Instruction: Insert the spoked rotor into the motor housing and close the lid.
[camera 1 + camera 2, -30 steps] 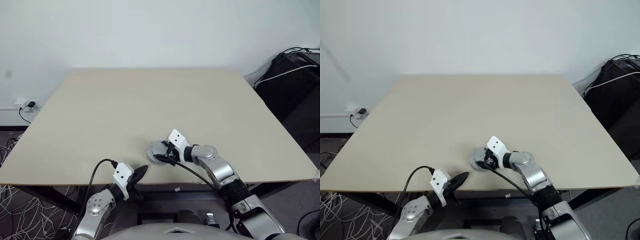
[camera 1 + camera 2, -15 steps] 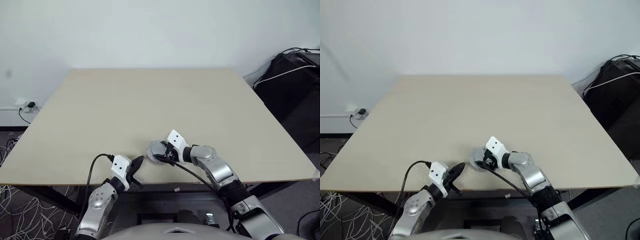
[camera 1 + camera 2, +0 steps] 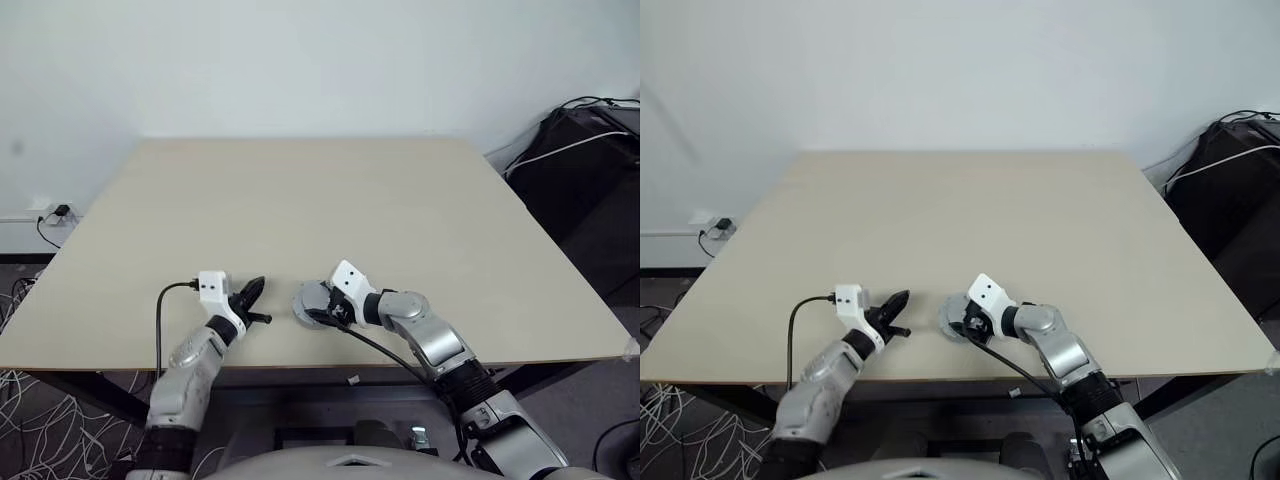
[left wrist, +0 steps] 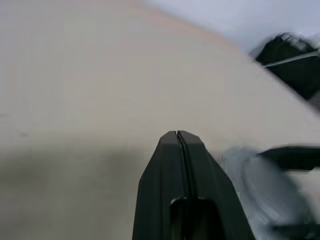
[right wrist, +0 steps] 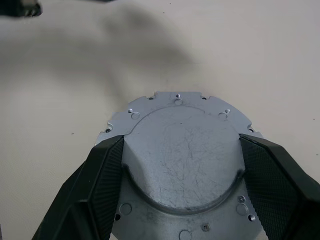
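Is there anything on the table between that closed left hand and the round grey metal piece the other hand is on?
Nothing visible. Only bare table lies between the shut left hand and the grey metal housing. The right hand already has one finger on each side of its raised round part.

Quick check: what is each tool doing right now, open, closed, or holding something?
Left tool: closed, holding nothing.
Right tool: fingers spread around the round grey metal part on the table, gripping its sides.
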Motion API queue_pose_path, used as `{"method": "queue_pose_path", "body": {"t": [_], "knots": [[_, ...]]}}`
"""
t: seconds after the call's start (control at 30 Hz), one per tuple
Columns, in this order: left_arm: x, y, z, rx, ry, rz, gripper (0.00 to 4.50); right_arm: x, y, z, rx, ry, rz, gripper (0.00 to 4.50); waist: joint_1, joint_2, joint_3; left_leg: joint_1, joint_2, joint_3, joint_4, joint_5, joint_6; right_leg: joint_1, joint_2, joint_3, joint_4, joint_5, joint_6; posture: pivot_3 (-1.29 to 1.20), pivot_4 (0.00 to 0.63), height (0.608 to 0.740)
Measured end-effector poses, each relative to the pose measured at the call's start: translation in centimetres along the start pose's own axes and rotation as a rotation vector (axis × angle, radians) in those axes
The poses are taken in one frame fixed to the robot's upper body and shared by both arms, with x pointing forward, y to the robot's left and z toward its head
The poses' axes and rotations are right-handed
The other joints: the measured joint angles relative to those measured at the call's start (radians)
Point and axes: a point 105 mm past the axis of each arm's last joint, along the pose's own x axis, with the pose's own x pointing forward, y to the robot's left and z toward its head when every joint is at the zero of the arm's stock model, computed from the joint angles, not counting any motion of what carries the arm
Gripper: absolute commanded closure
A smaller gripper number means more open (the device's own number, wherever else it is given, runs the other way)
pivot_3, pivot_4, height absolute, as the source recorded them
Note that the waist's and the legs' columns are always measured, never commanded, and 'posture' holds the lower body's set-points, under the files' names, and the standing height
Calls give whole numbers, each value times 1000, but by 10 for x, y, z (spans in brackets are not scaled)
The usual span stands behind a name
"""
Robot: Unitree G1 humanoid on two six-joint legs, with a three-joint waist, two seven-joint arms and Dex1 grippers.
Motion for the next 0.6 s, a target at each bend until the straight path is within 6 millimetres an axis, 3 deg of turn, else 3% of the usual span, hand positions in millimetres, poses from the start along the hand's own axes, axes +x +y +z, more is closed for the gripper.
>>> {"method": "queue_pose_path", "body": {"t": [0.17,0.3,0.6], "knots": [[8,-6,2,-135,100,-89,4500,0,0,0,-2,-1,-1,1298,-2,-2,1,0,-1,0,0,0,0,0,0,0,0,1,-2,0,0,740],[13,-6,-9,-199,197,-108,4500,0,1,0,-3,-3,-3,1298,-2,-2,1,0,-1,0,0,0,0,0,0,0,0,2,-3,0,0,740],[24,-23,-19,-196,341,-203,4500,0,1,1,-4,-5,-6,1298,-3,-3,2,0,-1,-1,0,0,-1,0,0,0,-1,3,-5,0,0,740]]}}
